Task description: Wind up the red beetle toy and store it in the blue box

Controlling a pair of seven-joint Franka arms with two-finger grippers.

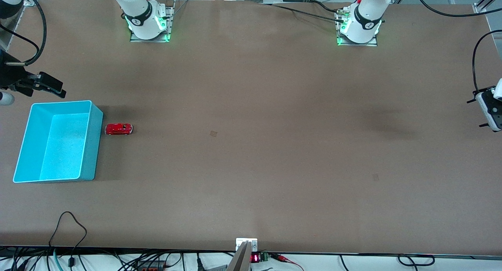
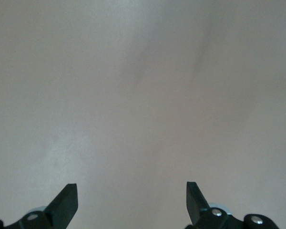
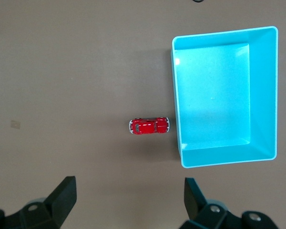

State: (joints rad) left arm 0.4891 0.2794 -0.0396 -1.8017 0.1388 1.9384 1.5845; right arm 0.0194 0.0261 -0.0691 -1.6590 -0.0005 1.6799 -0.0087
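The red beetle toy (image 1: 119,129) (image 3: 148,126) stands on its wheels on the brown table, close beside the blue box (image 1: 87,145) (image 3: 263,90), on the side toward the left arm's end. The box is upright with nothing in it. My right gripper (image 1: 59,88) (image 3: 130,191) hangs open and empty high over the table, by the box's corner nearest the robots' bases. My left gripper (image 1: 477,113) (image 2: 132,195) is moving open over bare table at the left arm's end, holding nothing.
The two arm bases (image 1: 149,24) (image 1: 359,28) stand along the table's edge by the robots. Cables (image 1: 66,224) and a small clamp with a red display (image 1: 247,249) sit at the edge nearest the front camera. A faint mark (image 1: 213,133) lies mid-table.
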